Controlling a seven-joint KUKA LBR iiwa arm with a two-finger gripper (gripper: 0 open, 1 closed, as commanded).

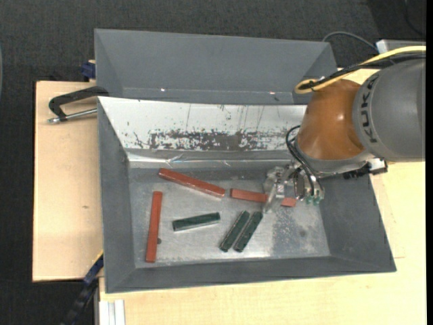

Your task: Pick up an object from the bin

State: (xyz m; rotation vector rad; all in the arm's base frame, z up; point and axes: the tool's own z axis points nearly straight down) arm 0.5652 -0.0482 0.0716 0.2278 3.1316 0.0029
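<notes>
even light, pale glare on the rear bin wall (203,117)

Red sticks (154,225), dark green sticks (196,221), speckled grey bin (203,59)

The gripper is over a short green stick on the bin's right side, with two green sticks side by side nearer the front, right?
Not quite: the camera view shows the gripper over a short red stick, not green. The two green sticks do lie side by side nearer the front.
</notes>
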